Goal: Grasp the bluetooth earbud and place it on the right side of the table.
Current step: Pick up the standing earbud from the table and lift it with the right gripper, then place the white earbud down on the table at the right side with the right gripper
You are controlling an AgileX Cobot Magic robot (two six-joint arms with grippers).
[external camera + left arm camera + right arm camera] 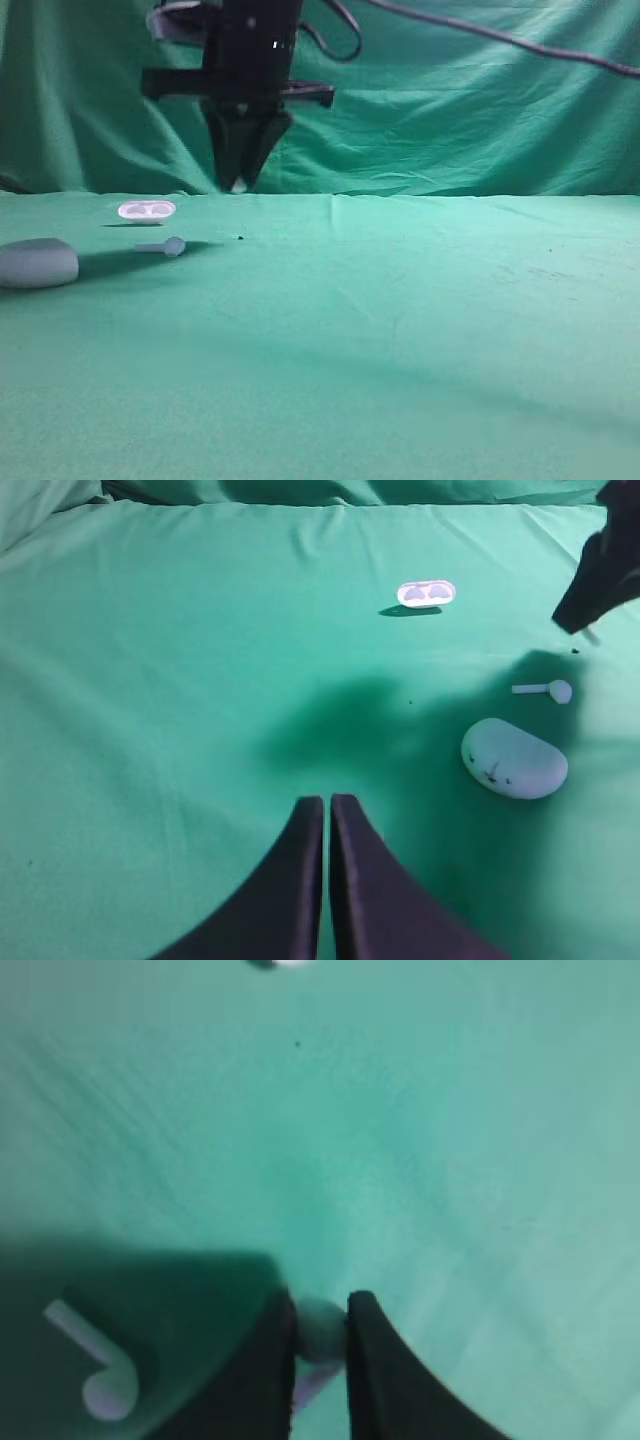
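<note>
Right gripper (320,1335) clamped on earbud (318,1328), lifted for carry toward 3 o'clock (left gripper (327,810) closed, idle).

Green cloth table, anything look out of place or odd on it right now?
Nothing damaged or spilled. One white long-stemmed earbud lies loose on the green cloth table beside the shallow white oval tray, not in it. The right gripper holds the other, the small white bluetooth earbud, aloft.

White oval tray (426,594), long-stemmed white earbud (543,690), pale rounded case (513,759), green backdrop (480,110)
</note>
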